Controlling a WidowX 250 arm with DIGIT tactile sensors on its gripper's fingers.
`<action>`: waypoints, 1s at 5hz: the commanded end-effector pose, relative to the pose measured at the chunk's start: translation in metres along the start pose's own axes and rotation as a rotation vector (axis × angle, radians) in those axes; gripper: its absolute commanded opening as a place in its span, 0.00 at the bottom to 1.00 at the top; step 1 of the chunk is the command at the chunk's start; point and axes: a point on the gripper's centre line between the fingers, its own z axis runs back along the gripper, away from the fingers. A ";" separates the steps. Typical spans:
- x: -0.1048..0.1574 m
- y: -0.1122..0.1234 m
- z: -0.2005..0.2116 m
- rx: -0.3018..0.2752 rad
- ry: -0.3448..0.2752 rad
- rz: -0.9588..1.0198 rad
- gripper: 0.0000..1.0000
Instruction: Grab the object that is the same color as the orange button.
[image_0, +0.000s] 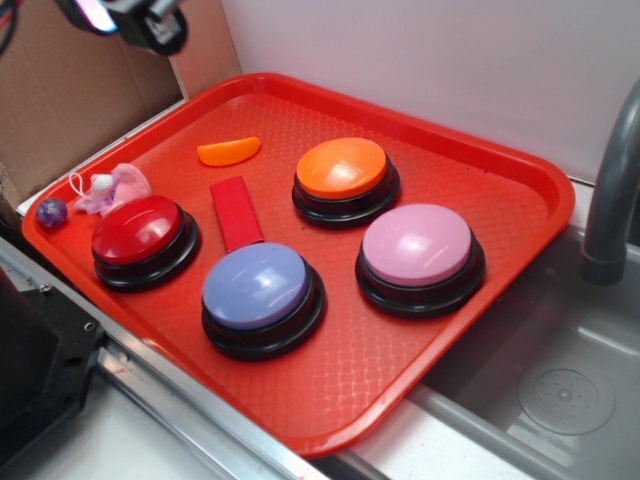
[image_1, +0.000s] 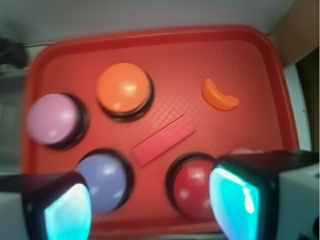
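The small orange crescent object (image_0: 229, 151) (image_1: 219, 95) lies flat on the red tray (image_0: 480, 330) near its far left part. The orange button (image_0: 341, 167) (image_1: 123, 88), a glossy dome on a black base, stands to the crescent's right in the exterior view. My gripper (image_1: 152, 202) is high above the tray's left corner, only partly seen at the top left of the exterior view (image_0: 150, 22). Its jaws stand wide apart with nothing between them. In the wrist view the crescent is far ahead and to the right of the fingers.
A red button (image_0: 137, 229), a blue-violet button (image_0: 256, 285) and a pink button (image_0: 416, 245) also stand on the tray. A red rectangular block (image_0: 236, 212) lies between them. A pink cloth toy (image_0: 112, 188) and a purple ball (image_0: 52, 211) sit at the left rim. A sink (image_0: 560, 390) and grey faucet (image_0: 612, 180) are at the right.
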 end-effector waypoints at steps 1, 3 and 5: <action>0.054 0.056 -0.061 0.045 -0.027 0.181 1.00; 0.074 0.094 -0.112 0.108 -0.040 0.231 1.00; 0.081 0.101 -0.139 0.108 -0.049 0.202 1.00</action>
